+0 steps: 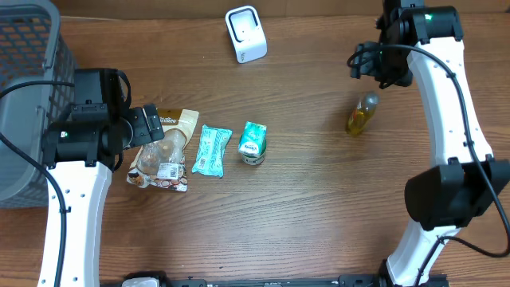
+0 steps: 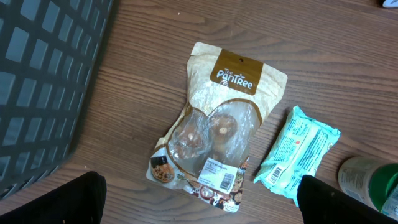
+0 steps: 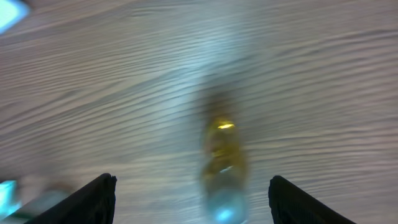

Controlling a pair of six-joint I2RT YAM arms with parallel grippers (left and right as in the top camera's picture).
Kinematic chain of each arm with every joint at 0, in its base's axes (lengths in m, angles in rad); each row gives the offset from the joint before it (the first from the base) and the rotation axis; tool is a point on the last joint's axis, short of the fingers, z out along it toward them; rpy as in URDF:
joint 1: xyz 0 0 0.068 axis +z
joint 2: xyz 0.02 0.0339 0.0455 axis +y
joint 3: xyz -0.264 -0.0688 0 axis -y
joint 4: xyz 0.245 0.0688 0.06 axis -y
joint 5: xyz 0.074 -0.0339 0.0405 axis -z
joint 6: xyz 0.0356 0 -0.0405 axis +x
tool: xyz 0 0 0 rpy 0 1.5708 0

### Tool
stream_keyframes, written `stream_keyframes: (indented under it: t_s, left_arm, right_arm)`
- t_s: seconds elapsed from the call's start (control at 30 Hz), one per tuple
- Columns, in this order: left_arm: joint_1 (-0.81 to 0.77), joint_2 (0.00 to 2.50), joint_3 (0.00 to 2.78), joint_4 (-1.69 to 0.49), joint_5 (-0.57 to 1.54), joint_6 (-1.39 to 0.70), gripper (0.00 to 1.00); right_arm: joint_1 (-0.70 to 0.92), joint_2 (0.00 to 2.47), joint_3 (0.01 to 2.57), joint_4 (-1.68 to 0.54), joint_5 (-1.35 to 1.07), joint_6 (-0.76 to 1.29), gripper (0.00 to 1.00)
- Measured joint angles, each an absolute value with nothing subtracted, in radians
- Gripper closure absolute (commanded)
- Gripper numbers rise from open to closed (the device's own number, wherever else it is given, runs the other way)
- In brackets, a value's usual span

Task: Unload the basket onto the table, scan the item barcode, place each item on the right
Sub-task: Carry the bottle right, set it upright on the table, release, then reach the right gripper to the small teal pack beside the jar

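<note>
The wooden desk (image 1: 303, 207) carries everything, with a grey basket (image 1: 24, 96) filling its left end. Nothing is at the scanner (image 1: 245, 33), so the step in hand looks like the reach for an item, and the right arm is the one moving to pick. The next move calls for lowering onto the yellow bottle and closing on it. The bottle then has to go up the desk with its barcode turned toward the scanner's face.

The left arm comes up from the near edge and bends its wrist over the bag, camera looking down at a slant. The left fingers (image 2: 87, 199) are released, spread wide to either side of the bag's lower end and above it, holding nothing. The right arm (image 1: 446, 104) reaches far up the right side, wrist near the back edge. The right fingers (image 3: 93, 199) stand wide apart and empty in a blurred view, the yellow bottle (image 1: 362, 114) resting on the desk beneath the gap.

The bag lies flat, printed side up, with a teal packet (image 1: 211, 150) just beside it and a green can (image 1: 253, 143) next along. The bottle is well apart to the right, the scanner at the back edge. Smallest, a white barcode label (image 2: 221, 174) faces up on the bag's lower end.
</note>
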State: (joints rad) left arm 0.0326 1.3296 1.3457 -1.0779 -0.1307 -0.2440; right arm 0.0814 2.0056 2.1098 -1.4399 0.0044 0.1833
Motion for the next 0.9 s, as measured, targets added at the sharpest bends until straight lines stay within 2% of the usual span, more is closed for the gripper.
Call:
stream_keyframes:
  t_s: [0.07,0.13,0.43,0.73,0.8,0.9]
  left_arm:
    - [0.033,1.330,1.346,-1.077,-0.131,-0.244,0.00]
    - [0.033,1.330,1.346,-1.078,-0.131,-0.244,0.00]
    - [0.033,1.330,1.346,-1.078,-0.131,-0.244,0.01]
    - [0.033,1.330,1.346,-1.077,-0.131,-0.244,0.00]
    - [0.033,1.330,1.346,-1.078,-0.131,-0.244,0.00]
    - [0.033,1.330,1.346,-1.078,-0.131,-0.244,0.00]
  right_arm:
    - [0.099,1.994,2.111,-1.452,-0.072,0.187,0.16]
    - [0.115,1.992,2.110,-1.455,-0.146,0.191,0.00]
    - [0.159,1.992,2.046,-1.451,-0.389,0.186,0.00]
    - [0.249,1.992,1.950,-1.452,-0.439,0.187,0.20]
    - [0.286,1.992,1.929,-1.451,-0.438,0.187,0.27]
    - [0.337,1.992,1.908,-1.447,-0.438,0.202,0.30]
